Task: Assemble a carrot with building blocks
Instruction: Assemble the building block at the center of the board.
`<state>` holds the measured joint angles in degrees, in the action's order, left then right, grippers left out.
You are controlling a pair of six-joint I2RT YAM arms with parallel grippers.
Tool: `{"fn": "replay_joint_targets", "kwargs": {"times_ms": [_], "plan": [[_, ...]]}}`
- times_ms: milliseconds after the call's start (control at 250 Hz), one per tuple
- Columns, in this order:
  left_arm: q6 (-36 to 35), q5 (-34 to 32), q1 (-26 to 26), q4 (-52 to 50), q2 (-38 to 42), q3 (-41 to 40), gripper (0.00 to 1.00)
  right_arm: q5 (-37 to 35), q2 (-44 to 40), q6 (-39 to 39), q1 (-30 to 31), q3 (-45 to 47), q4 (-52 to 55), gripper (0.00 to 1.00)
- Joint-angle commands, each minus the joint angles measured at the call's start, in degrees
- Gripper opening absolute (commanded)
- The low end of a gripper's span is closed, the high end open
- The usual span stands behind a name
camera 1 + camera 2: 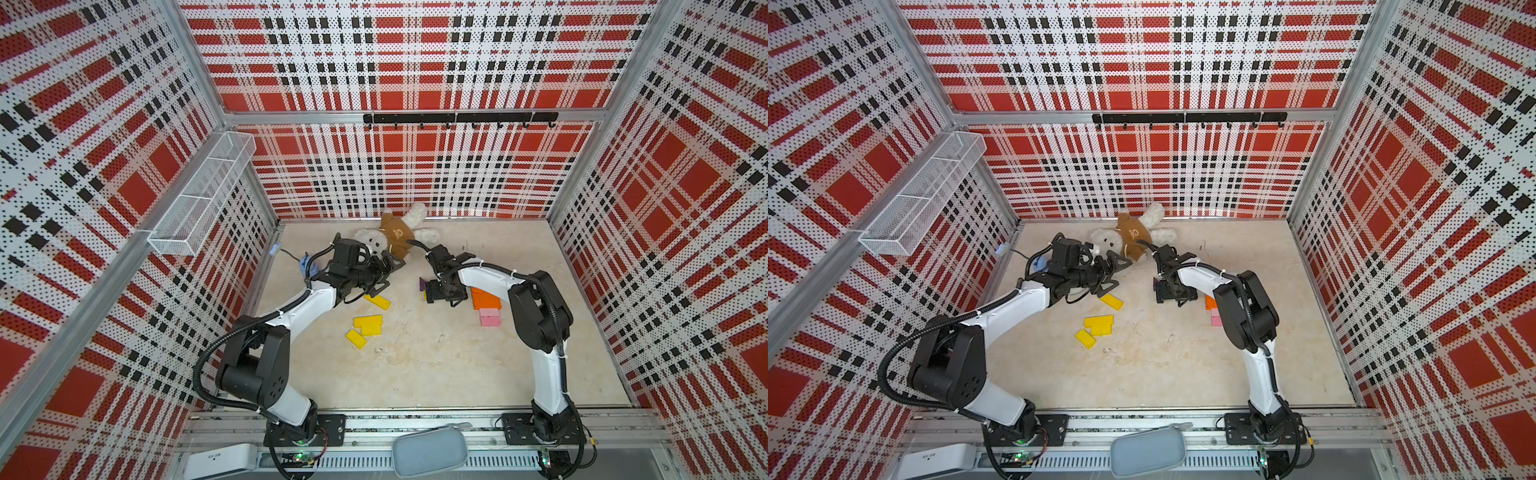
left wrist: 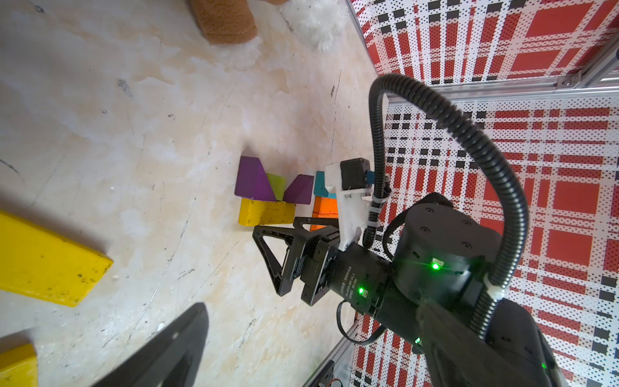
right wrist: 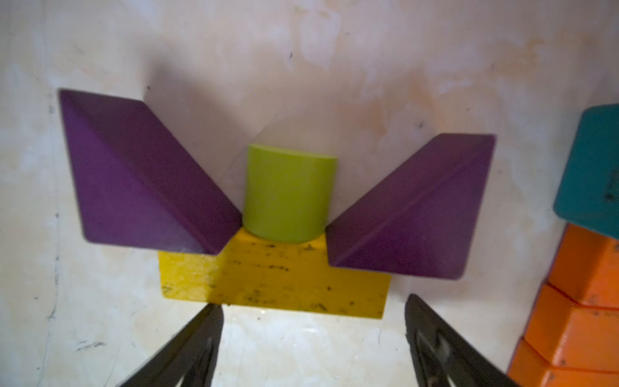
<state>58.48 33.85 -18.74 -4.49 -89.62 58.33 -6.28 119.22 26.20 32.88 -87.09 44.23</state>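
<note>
Hovering spread, the right pincer (image 3: 313,301) faces the yellow block (image 3: 274,278): rigid, probably light; pinch its short ends.

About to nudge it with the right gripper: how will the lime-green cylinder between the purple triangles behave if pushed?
The lime-green cylinder looks solid and smooth: probably stiff, perhaps slippery. Its rounded side suggests it may roll once free. It appears to touch both purple triangles and the yellow block, so a push would likely shift them too.
</note>
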Motion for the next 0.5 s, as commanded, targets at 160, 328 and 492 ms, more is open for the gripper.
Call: {"fn": "replay_joint_targets", "kwargs": {"times_ms": [160,328,492], "plan": [[0.1,0.32,-0.22,1.0,0.84,0.66,0.99,0.15,0.77,0.08,0.26,-1.71,-0.33,0.87],[0.06,0.32,-0.11,1.06,1.01,0.69,1.0,1.0,-2.25,-0.27,1.21,-0.17,0.42,0.87],[0.01,0.31,0.94,1.23,2.8,0.87,1.0,-1.15,-8.23,-0.27,4.18,1.61,1.9,0.87]]}}
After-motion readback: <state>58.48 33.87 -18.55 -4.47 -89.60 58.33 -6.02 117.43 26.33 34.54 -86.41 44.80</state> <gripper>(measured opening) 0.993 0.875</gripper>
